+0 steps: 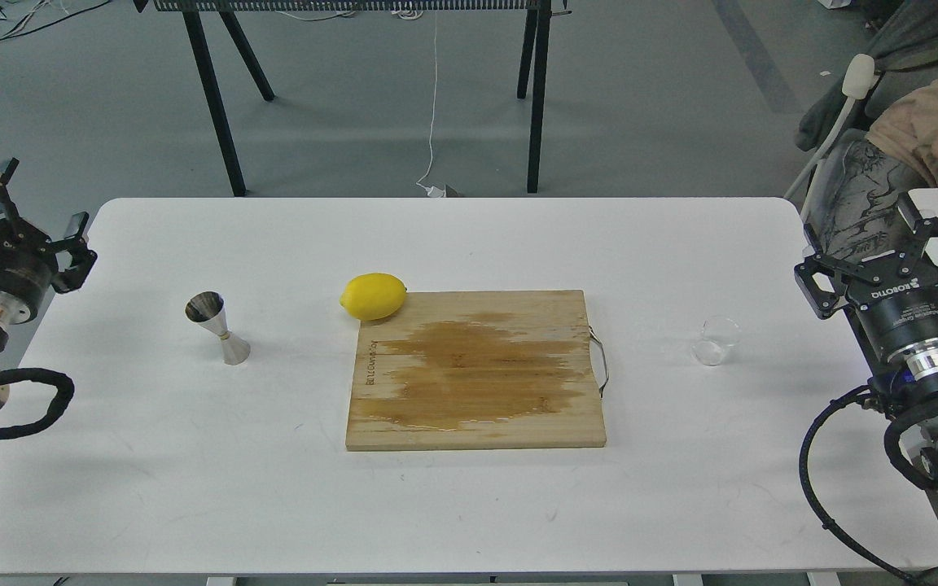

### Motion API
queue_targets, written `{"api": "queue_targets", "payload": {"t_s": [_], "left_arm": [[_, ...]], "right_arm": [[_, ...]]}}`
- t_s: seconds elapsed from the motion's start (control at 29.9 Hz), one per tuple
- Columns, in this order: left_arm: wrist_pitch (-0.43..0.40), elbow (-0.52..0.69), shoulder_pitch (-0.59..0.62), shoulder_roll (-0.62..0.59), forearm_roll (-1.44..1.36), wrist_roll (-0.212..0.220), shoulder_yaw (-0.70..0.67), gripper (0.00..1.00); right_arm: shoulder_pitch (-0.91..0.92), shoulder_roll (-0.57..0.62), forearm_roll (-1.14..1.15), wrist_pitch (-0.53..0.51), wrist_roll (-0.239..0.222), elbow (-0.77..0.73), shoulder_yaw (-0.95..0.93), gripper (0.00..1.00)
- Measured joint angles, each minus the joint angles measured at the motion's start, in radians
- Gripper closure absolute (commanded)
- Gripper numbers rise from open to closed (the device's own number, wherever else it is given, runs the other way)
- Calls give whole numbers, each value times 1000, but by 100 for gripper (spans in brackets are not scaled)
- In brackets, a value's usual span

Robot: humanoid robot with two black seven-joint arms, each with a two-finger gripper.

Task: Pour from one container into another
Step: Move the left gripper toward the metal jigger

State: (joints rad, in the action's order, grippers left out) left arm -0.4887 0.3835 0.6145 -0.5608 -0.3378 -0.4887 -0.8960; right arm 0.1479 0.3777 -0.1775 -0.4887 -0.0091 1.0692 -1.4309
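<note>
The small clear glass cup (716,340) stands upright on the white table (469,505), right of the cutting board. The steel hourglass jigger (218,327) stands upright on the table's left side. My left gripper (25,207) hangs open past the table's left edge, well left of the jigger, holding nothing. My right gripper (884,248) is open at the right edge, up and to the right of the cup, apart from it and empty.
A wooden cutting board (477,370) with a wet stain and a metal handle lies mid-table. A yellow lemon (373,295) rests at its far left corner. A seated person (917,130) is behind the right end. Black trestle legs (216,98) stand beyond the table.
</note>
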Motion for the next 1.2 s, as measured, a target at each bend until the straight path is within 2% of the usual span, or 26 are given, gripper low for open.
{"api": "queue_targets", "payload": {"t_s": [0.2, 0.33, 0.43, 0.54, 0.6, 0.77, 0.84, 0.97, 1.2], "left_arm": [[0, 48, 102, -141, -334, 0, -1, 0], [-1, 239, 121, -215, -680, 0, -1, 0], [-1, 396, 110, -219, -963, 0, 6, 0], [11, 502, 84, -216, -1158, 0, 56, 0], [87, 536, 71, -217, -1208, 0, 109, 0], [423, 562, 29, -234, -1240, 0, 247, 0], [516, 565, 9, -246, -1243, 0, 285, 0], [627, 596, -33, -270, -1245, 0, 307, 0], [838, 687, -181, -301, -1245, 0, 298, 0]], "right_arm": [[-2, 1, 1, 0, -2, 0, -1, 1], [-2, 0, 1, 0, -2, 2, -1, 1], [-2, 0, 1, 0, -2, 2, 0, 1], [-4, 0, 1, 0, -2, 2, 1, 1], [-6, 0, 1, 0, -2, 1, 3, 1], [-13, 0, 1, 0, -2, 0, 9, 1], [-15, 0, 1, 0, -2, -2, 10, 1], [-16, 0, 2, 0, -2, -5, 11, 1], [-16, 0, 4, 0, -2, -10, 11, 1]]}}
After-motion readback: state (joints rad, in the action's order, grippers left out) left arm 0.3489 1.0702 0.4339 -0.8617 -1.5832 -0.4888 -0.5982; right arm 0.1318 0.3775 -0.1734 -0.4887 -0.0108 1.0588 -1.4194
